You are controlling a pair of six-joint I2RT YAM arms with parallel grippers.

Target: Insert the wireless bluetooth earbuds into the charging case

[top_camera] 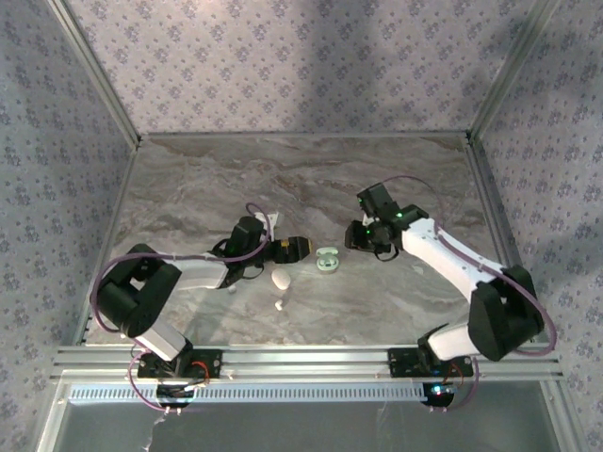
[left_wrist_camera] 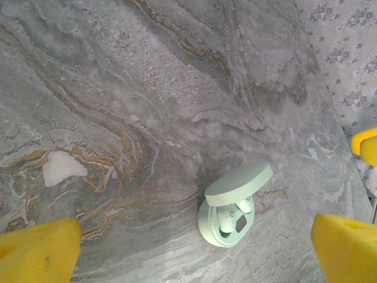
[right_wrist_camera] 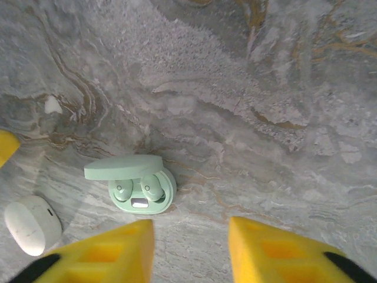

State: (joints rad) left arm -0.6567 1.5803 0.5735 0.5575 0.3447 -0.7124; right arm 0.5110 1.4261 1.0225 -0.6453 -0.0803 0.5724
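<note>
The pale green charging case (right_wrist_camera: 141, 190) lies open on the marble table (right_wrist_camera: 247, 106), its lid (right_wrist_camera: 122, 167) raised. Two pale green earbuds (right_wrist_camera: 152, 187) sit in its wells. In the top view the case (top_camera: 327, 259) lies between both grippers. My left gripper (top_camera: 301, 247) is just left of it, open wide, and its fingertips (left_wrist_camera: 38, 250) frame the case (left_wrist_camera: 232, 206) from a distance. My right gripper (top_camera: 353, 237) is just right of the case. Its fingers (right_wrist_camera: 277, 253) stand a short gap apart with nothing between them. A tiny white bit (top_camera: 279, 304) lies nearer the arm bases.
A white oval case (top_camera: 281, 280) lies shut on the table beside the left arm, also seen in the right wrist view (right_wrist_camera: 32, 224). Patterned walls and metal frame rails (top_camera: 490, 188) enclose the table on the left, right and far sides.
</note>
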